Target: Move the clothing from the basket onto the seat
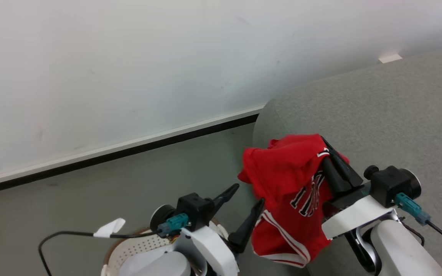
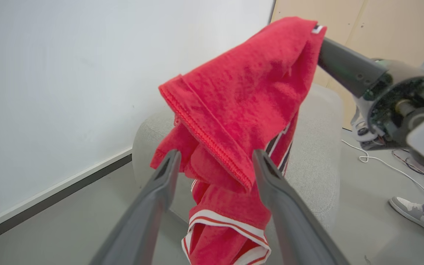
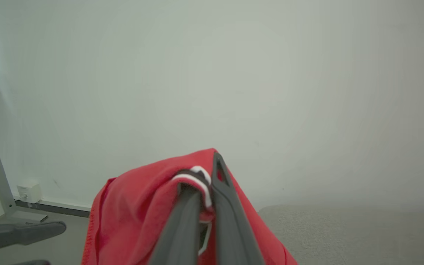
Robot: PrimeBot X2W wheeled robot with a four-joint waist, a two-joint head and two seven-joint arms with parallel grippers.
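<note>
Right end effector (image 1: 330, 153): pinched tight on the jersey (image 1: 282, 172).
Left end effector (image 1: 248, 193): spread wide, empty, just beside it.
Look: red, white striped trim, black-and-white lettering.
Place: hanging in air by the seat (image 1: 378, 115).
Hidden: lettering folded, unreadable; basket (image 1: 136, 245) cut off under the left arm.

- The red jersey (image 1: 282, 172) is hanging bunched from the right gripper (image 1: 324, 148), its white-striped hem dangling low.
- The grey seat (image 1: 378, 115) is lying just behind it, rounded end nearest.
- The cream basket (image 1: 140, 243) is sitting low at the left, with its perforated wall showing.
</note>
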